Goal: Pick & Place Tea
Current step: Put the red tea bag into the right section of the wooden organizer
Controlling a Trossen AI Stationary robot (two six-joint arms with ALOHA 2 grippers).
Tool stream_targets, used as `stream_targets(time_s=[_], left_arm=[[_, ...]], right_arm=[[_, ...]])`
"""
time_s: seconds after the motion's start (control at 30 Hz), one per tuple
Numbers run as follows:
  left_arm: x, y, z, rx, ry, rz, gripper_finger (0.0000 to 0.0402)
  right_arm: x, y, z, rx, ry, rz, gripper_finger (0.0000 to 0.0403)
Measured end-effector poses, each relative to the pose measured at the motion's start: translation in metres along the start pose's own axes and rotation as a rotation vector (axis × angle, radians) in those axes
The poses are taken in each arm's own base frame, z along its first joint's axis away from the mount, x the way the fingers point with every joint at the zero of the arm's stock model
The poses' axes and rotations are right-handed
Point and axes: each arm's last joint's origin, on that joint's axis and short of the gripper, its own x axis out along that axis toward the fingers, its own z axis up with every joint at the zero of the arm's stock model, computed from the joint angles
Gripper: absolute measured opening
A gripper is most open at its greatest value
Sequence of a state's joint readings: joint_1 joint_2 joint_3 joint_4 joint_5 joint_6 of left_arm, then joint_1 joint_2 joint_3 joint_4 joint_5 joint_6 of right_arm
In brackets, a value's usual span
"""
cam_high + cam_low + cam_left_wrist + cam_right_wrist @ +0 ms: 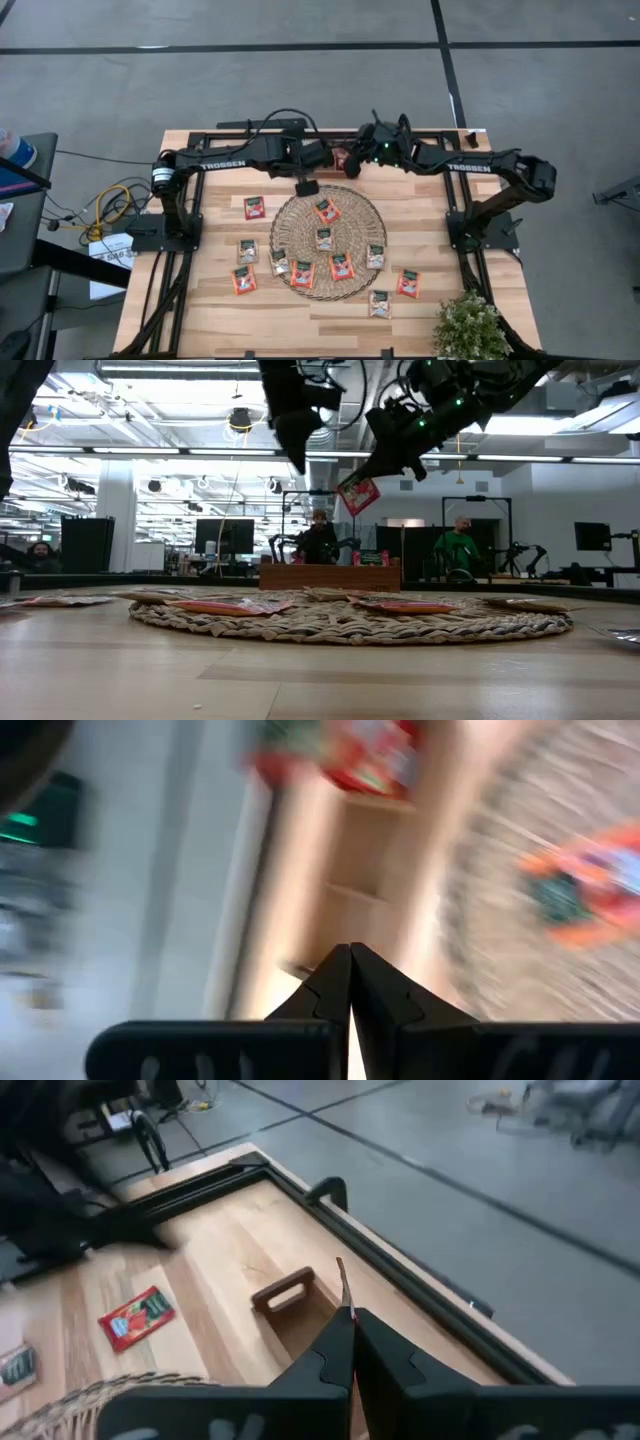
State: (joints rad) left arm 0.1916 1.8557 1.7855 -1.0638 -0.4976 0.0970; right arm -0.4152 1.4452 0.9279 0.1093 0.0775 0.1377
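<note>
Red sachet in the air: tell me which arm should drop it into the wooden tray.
Right. The right gripper already pinches the red sachet above the wooden tray; the left gripper is shut and empty.

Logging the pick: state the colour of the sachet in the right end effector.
Red sachet, clearest in the low view, held by the right end effector.

My table (330,325) is pale, smooth, matt wood planking; the round mat (329,243) is rough woven fibre; the tea sachets (254,207) are glossy printed foil or paper; my fingers (330,1365) are matt black plastic.
</note>
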Motion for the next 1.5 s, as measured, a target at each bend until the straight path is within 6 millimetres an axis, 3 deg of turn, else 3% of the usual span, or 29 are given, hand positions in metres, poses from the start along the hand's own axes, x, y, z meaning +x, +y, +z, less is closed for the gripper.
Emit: stream_targets(time_s=[0.1,0.23,0.53,0.63,0.83,1.03,1.3,1.5], left_arm=[[0.004,0.003,-0.006,-0.045,0.05,-0.118,0.0],[0.01,0.007,-0.01,-0.09,0.076,-0.132,0.0],[0.032,-0.001,-0.017,-0.138,0.006,-0.244,0.0],[0.036,-0.005,-0.028,-0.159,-0.048,-0.282,0.0],[0.021,-0.001,-0.059,-0.254,-0.23,-0.313,0.0],[-0.008,0.006,-0.103,-0.402,-0.402,-0.326,0.0],[-0.036,0.009,-0.16,-0.609,-0.747,-0.376,0.0],[-0.048,0.009,-0.192,-0.675,-0.862,-0.434,0.0]], right_arm=[[0.001,-0.013,0.001,0.052,0.007,0.014,0.0],[0.002,-0.024,-0.002,0.101,0.003,0.025,0.0],[0.003,-0.033,-0.034,0.235,-0.025,0.041,0.0],[0.003,-0.034,-0.042,0.244,-0.011,0.036,0.0],[0.021,-0.036,-0.054,0.256,-0.024,0.032,0.0],[0.041,-0.037,-0.066,0.269,-0.056,0.022,0.0],[0.039,-0.051,-0.06,0.238,-0.1,-0.011,0.0],[0.033,-0.056,-0.068,0.243,-0.082,-0.029,0.0]])
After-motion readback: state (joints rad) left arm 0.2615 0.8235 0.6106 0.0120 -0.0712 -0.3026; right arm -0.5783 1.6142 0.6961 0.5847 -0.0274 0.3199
